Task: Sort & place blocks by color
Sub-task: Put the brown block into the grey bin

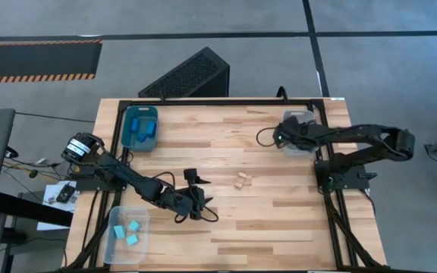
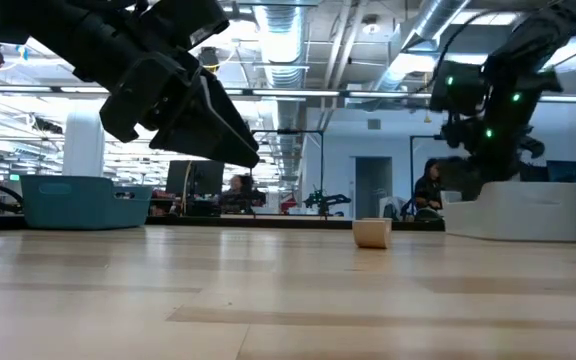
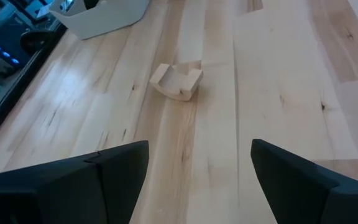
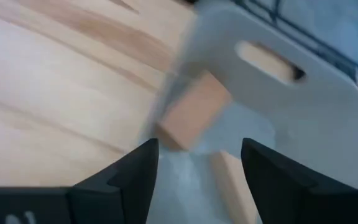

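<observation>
The tan arch-shaped block [image 1: 240, 180] lies on the table, arch opening up, also in the left wrist view [image 3: 177, 81] and low view [image 2: 371, 233]. My left gripper [image 1: 202, 189] is open above the table, to the block's left, pointing at it [image 3: 197, 165]. My right gripper [image 1: 285, 135] is open over the clear bin [image 1: 302, 115] at the far right. One tan block [image 4: 194, 109] shows blurred just beyond its fingers [image 4: 197, 165] by the bin's wall, and another tan block [image 4: 232, 177] lies in the bin. Dark blue blocks [image 1: 146, 130] sit in the teal bin, cyan blocks [image 1: 130, 231] in the near-left clear bin.
The teal bin [image 1: 130, 115] stands at the far left of the table and a clear bin [image 1: 117, 250] at the near left corner. Bare wood lies between the arms and along the near edge. A black perforated box [image 1: 188, 74] stands beyond the far edge.
</observation>
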